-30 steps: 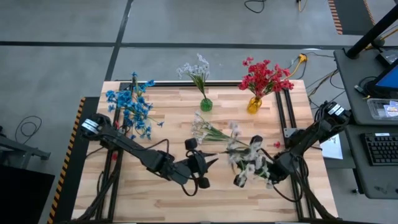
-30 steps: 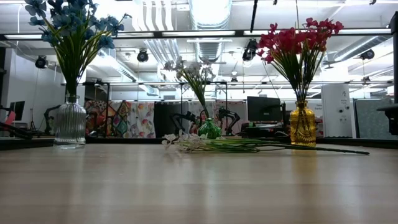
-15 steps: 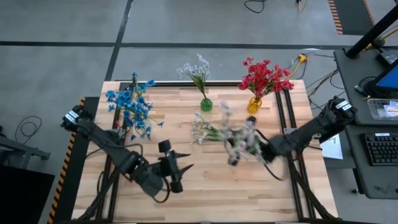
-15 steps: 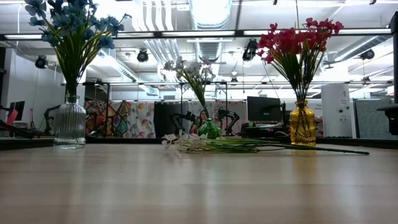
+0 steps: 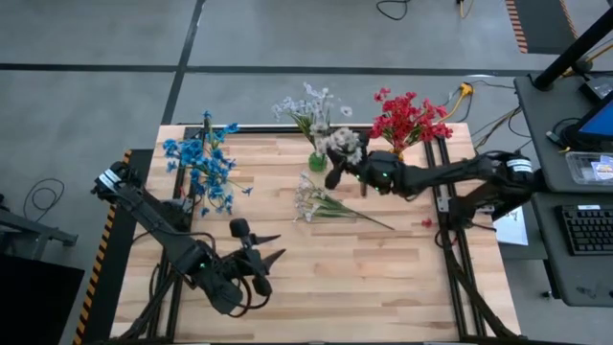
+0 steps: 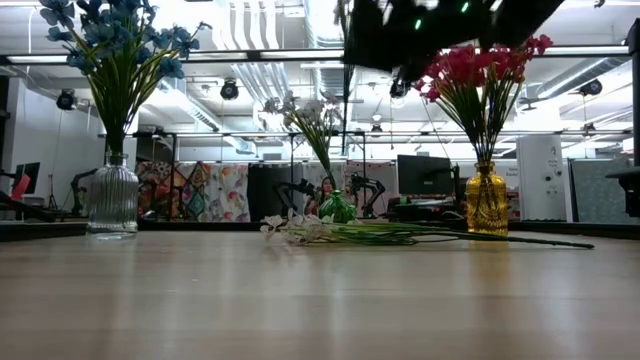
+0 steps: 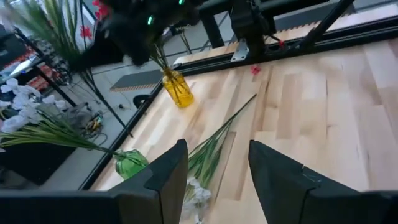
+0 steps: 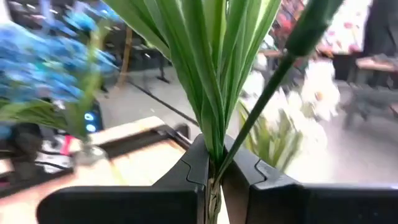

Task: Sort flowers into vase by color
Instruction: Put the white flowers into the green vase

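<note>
The right gripper point(image 5: 337, 172) pinches a white flower spray point(image 5: 342, 144) tight, up by the green vase point(image 5: 317, 161) at the tabletop's far edge. The left gripper point(image 5: 271, 247) waits open, holding nothing, near the front edge.

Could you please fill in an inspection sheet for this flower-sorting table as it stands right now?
Surface: pale wooden slatted table, black rails along its sides.
Job's things: blue flowers in clear ribbed glass vase; white flowers in small green vase; red flowers in amber vase; loose white spray lying flat mid-table.
Clutter: small red petal near the right rail.
Grippers: right end effector shut on a white flower stem, beside the green vase; left end effector open, empty, near front.
Cables: yellow cable behind table.
Surroundings: desk with keyboard at right.
</note>
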